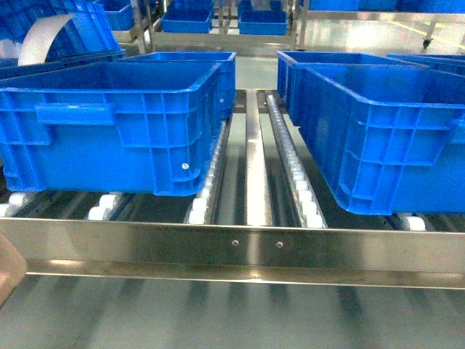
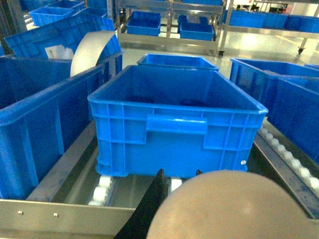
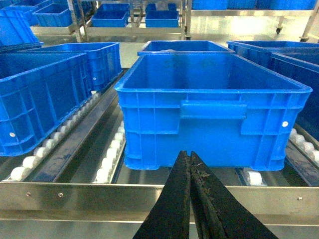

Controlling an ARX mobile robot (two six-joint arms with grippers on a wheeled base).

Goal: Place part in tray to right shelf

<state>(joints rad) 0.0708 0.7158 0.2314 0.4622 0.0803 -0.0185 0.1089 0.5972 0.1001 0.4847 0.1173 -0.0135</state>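
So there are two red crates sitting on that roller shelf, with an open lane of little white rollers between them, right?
Not quite: the crates are blue, not red. The head view shows the left crate and the right crate both bright blue. The rest holds: they sit on the steel shelf, with an open lane of small white rollers between them.

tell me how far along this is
Nothing looks placed yet. The part is in the left pincer, grip hidden. The right pincer is shut, empty. Left to do: set it on the right shelf.
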